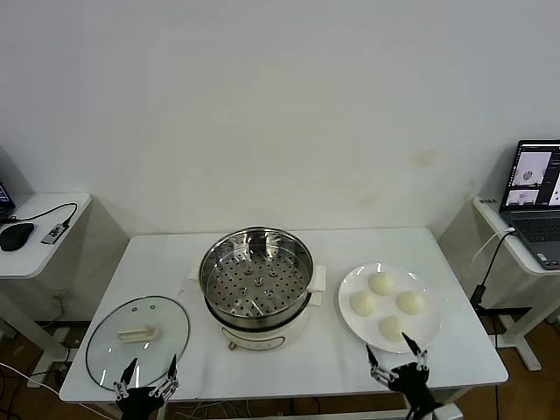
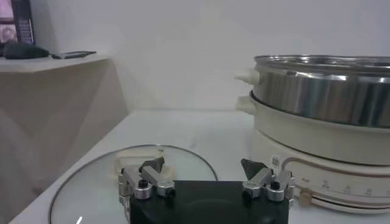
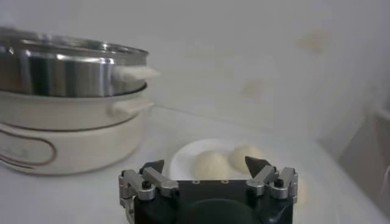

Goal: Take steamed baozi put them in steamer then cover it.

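Buns first, by my reading, since all four steamed baozi (image 1: 386, 305) sit untouched on the white plate (image 1: 350, 322) toward the right end of the tabletop, and the steamer (image 1: 255, 287) stands open at the middle with its perforated tray bare. My right gripper (image 1: 395, 353) hovers at the front edge of the table just short of the plate, jaws spread wide and holding nothing; I judge it is placed there because the nearest bun lies straight ahead of it, a short reach forward. My left gripper (image 1: 150, 369) waits at the front-left corner, over the near rim of the glass lid (image 1: 136, 340), fingers likewise apart and empty, which makes sense to me: the lid is the last step, and that hand is already beside it. The lid lies flat with its cream handle (image 1: 136, 333) up, the handle's long axis running roughly along the front edge, so a grasp from my side would close across it. The steamer's mouth points straight up, and its side handles (image 1: 316, 278) stick out toward the left and right ends of the table, leaving the front open for dropping buns in from above. The buns themselves are round domes with no long axis to speak of, so any approach angle should do. In the right wrist view two of them (image 3: 211, 164) show just beyond my fingertips (image 3: 255, 165), with the steamer wall off to one side.
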You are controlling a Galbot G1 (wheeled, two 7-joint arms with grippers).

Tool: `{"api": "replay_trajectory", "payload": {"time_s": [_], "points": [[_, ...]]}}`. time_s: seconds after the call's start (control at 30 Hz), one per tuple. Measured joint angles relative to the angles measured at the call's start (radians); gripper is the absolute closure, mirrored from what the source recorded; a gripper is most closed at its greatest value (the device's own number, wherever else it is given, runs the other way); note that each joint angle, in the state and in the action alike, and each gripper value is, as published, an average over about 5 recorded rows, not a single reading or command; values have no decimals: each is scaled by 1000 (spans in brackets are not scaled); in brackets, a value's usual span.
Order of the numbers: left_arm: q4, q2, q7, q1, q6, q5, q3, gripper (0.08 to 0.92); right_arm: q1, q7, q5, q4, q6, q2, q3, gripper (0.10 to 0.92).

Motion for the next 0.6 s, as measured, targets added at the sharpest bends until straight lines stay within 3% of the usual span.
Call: {"api": "replay_trajectory", "payload": {"time_s": [0.33,0.6], "points": [[-3,-4,9,-22,-6,50,-21,177,266,-163,-200,-127,-67,-214,-71,203],[1,-16,15,-30,-11,101,-28,177,607,-373,-262,-293,-85,-376,-302,203]]}}
